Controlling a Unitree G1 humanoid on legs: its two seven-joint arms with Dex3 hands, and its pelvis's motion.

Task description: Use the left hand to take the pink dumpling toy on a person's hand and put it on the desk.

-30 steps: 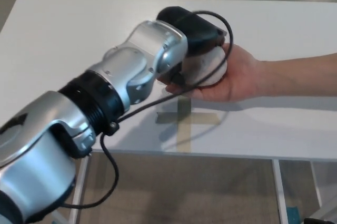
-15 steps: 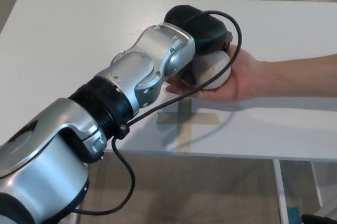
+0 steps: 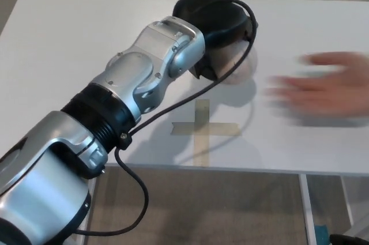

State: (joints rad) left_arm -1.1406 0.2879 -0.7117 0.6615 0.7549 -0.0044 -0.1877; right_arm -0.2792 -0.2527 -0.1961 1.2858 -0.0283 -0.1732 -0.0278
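left hand (image 3: 216, 26) clamped round pink dumpling toy (image 3: 233, 66), above desk (image 3: 69, 43); person's hand (image 3: 323, 89) blurry, apart; next imo: lower & let go

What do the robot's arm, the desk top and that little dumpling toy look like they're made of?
The left arm looks like silver-painted metal or hard plastic: smooth with soft highlights, black ribbed joints. The desk top seems a matte white laminate, flat and even. The dumpling toy, held in the left hand, looks pale, matte and soft, perhaps rubbery or plush; mostly hidden.
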